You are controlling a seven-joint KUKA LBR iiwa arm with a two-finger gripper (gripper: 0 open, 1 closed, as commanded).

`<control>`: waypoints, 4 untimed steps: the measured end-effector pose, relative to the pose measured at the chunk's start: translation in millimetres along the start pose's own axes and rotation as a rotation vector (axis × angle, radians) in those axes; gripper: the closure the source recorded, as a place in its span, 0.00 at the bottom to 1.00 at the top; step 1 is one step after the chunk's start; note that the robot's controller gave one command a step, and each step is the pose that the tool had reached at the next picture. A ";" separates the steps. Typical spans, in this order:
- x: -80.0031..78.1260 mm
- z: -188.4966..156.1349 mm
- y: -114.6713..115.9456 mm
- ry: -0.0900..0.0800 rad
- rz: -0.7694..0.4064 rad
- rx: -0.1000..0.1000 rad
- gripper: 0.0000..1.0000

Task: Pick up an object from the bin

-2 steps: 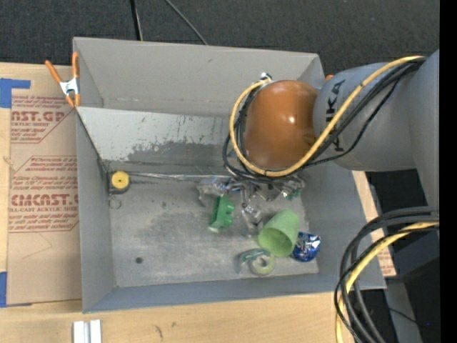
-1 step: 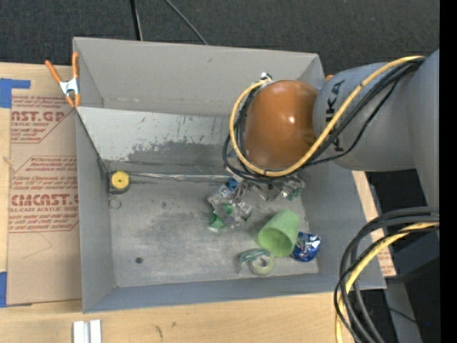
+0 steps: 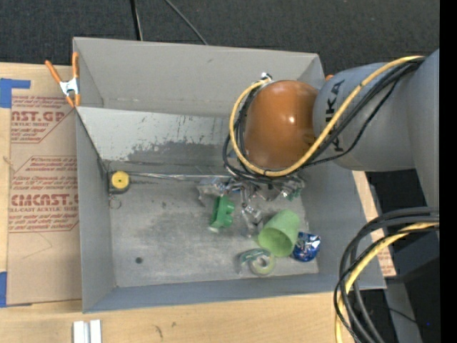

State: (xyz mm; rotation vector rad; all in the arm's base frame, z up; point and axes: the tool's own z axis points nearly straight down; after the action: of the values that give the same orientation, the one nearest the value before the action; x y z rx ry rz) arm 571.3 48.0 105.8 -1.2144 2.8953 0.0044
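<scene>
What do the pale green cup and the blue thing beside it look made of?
Pale green cup: probably plastic, smooth and evenly coloured, with a soft sheen. Blue thing: likely a crinkled foil or plastic wrapper, glossy, with white glints on its creases; hard to be sure.

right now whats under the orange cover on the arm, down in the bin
Below the orange cover the gripper pokes out, with a green block and a light green cup lying on its side close by. The cover hides the bin floor right beneath it.
</scene>
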 end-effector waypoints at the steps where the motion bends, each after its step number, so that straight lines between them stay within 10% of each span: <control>1: 0.0 0.0 0.1 0.000 0.000 0.000 1.00; 2: -0.1 0.0 0.1 0.000 0.000 0.000 0.00; 3: -0.1 0.0 0.1 0.000 0.000 0.000 1.00; 4: -0.1 0.1 0.1 0.000 0.000 0.000 0.00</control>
State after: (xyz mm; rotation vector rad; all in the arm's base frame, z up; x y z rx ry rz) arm 571.3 48.1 105.7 -1.2148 2.8950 0.0050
